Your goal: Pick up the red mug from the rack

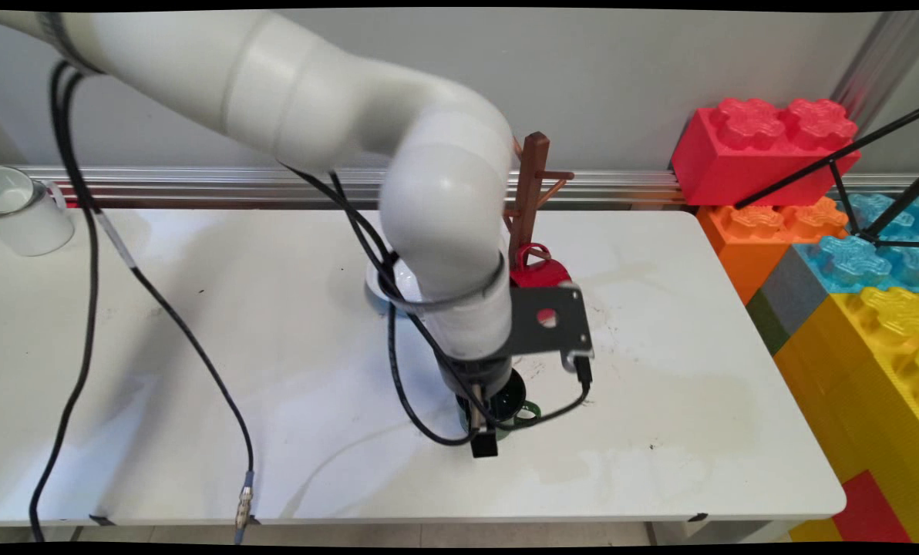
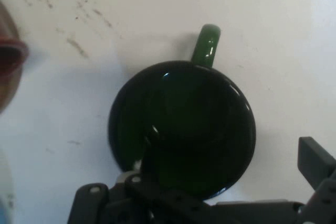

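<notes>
Glossy green mug (image 2: pixel 184 129), round-bodied, loop-handled

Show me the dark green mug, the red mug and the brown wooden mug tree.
Dark green mug (image 2: pixel 181 129): hand view, inside bottom.
Red mug (image 1: pixel 540 271): main view, body.
Brown wooden mug tree (image 1: pixel 531 185): main view, upright post.

green mug (image 1: pixel 523 410) mostly hidden behind the arm, white mug (image 1: pixel 21 210) cut by left edge

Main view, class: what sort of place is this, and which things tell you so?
Probably a robotics lab or test room: a white robot arm with hanging cables works over a bare white table, and giant toy building blocks are stacked against the wall.
</notes>
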{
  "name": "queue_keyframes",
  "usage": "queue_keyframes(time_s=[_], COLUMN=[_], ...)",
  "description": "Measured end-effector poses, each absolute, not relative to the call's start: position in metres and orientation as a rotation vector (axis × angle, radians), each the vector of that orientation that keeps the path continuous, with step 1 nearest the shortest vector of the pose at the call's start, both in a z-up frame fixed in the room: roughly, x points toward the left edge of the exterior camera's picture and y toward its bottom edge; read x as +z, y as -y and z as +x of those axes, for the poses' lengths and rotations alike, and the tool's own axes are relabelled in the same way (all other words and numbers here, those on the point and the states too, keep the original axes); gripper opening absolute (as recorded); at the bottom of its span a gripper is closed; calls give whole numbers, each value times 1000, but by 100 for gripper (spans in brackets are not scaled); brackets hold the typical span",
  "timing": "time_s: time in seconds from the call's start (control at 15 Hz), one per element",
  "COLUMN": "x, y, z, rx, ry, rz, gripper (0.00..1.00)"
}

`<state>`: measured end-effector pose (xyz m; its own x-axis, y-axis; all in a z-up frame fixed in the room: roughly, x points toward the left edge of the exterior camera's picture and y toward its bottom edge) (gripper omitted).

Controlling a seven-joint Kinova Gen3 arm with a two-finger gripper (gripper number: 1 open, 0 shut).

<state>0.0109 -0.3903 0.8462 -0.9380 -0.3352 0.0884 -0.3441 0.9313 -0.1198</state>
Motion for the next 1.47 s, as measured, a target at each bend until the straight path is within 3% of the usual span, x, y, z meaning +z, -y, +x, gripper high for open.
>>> queue_keyframes(time_s=[0.4, 0.73, 1.47], x=[899, 919, 849], y=[392, 394, 390], z=[40, 70, 128], rx=[243, 311, 302], ry=[2833, 2607, 2245], rz=[680, 899, 1179], gripper=[100, 100, 100])
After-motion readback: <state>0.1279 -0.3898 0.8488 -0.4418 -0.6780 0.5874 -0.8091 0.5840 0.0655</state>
